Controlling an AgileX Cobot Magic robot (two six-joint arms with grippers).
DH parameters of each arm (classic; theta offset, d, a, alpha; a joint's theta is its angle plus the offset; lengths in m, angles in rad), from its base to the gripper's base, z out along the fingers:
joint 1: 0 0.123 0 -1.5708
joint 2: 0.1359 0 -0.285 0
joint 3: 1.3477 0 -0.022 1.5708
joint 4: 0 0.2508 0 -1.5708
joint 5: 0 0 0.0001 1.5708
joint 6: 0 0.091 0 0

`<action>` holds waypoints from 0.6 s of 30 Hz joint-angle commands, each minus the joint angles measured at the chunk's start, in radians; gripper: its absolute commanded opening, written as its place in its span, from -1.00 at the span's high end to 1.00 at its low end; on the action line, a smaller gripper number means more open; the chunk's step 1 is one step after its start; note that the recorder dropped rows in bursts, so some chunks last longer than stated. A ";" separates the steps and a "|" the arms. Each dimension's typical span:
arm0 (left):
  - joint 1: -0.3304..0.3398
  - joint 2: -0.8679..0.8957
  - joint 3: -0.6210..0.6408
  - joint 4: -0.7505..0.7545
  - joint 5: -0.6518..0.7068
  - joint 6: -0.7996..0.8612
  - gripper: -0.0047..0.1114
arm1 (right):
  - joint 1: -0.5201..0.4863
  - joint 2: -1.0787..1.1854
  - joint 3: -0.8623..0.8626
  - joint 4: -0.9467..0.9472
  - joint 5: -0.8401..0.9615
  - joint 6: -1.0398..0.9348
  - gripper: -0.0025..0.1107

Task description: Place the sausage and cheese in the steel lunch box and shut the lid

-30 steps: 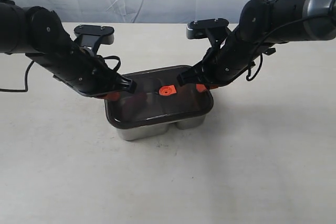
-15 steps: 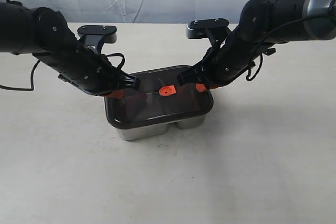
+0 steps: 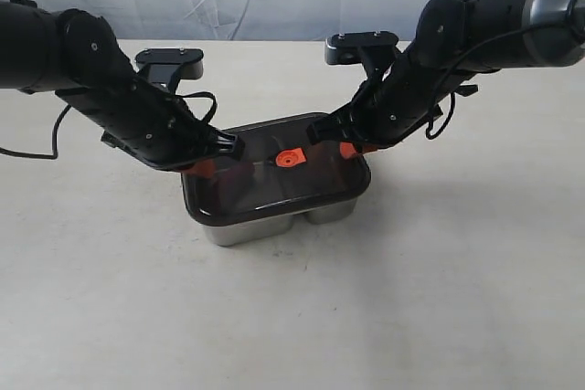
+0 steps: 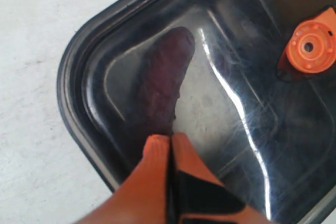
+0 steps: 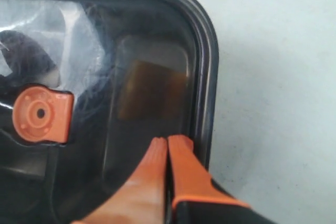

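**Operator:** Load status?

**Technician:** Both items are inside the steel lunch box (image 3: pixel 247 228). The sausage (image 4: pixel 163 82) shows through the lid (image 3: pixel 274 175) at the end under the left gripper (image 4: pixel 169 139). The cheese (image 5: pixel 149 97) shows at the opposite end. The lid rests on the box, with the valve tab (image 3: pixel 290 158) near its centre.

**Operator:** Tool state?

**Technician:** Left gripper: jaws together, nothing held, tips at the lid surface above the sausage. Right gripper (image 5: pixel 168 141): jaws together, nothing held, tips just inside the lid's rim, beside the cheese.

**Operator:** What's left?

**Technician:** Loading looks complete. Judged remaining: press the lid home. It cannot be told whether the seal is seated all round.

**Operator:** Clearance?

**Technician:** The table (image 3: pixel 439 299) is bare all round the box, so both arms can withdraw upward and outward. The lid's rim overhangs the box walls, so press inside the rim.
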 commanded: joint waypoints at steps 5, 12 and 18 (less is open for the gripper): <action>-0.003 0.026 0.038 0.032 0.051 0.000 0.92 | 0.006 -0.020 0.026 0.000 0.067 -0.006 0.96; -0.003 -0.329 0.038 0.098 -0.147 0.000 0.92 | 0.005 -0.375 0.026 -0.192 0.012 0.079 0.96; -0.038 -0.768 0.087 0.111 -0.178 -0.005 0.92 | 0.006 -0.741 0.066 -0.240 0.111 0.119 0.96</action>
